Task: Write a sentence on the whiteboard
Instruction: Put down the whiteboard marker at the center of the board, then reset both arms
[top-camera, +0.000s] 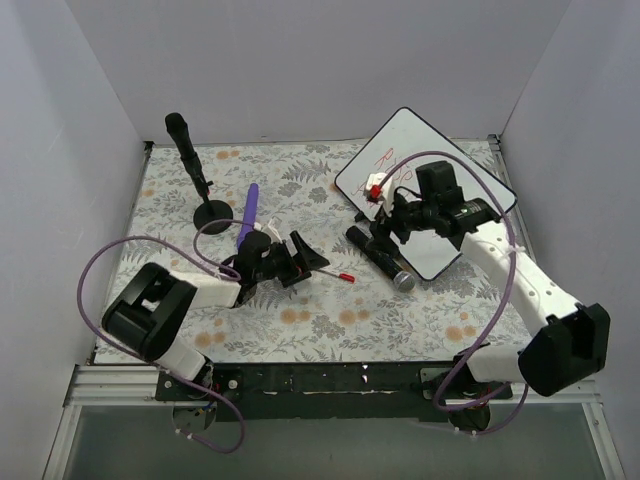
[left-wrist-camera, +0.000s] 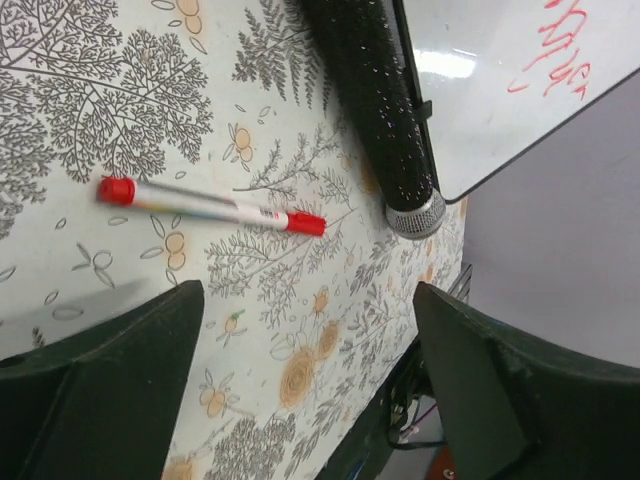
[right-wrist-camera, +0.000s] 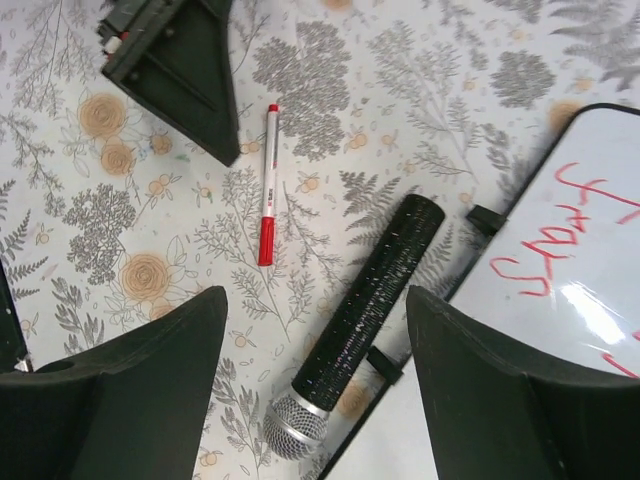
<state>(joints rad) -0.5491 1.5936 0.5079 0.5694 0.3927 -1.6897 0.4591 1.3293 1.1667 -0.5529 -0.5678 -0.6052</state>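
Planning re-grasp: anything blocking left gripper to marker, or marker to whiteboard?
Nothing visible between left gripper and red-capped white marker. A black handheld microphone lies along the edge of the glossy white whiteboard, between marker and board.

1 whiteboard (top-camera: 415, 135), 1 red marker (left-wrist-camera: 210, 205), 1 mic (right-wrist-camera: 365, 310), 1 purple stick (top-camera: 248, 212), 1 black stand (top-camera: 192, 155).

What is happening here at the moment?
The whiteboard already bears a red sentence. The left gripper and the right gripper are both open and hold nothing. The red marker lies on the table below the left gripper. A microphone lies along the whiteboard's edge, under the right gripper.
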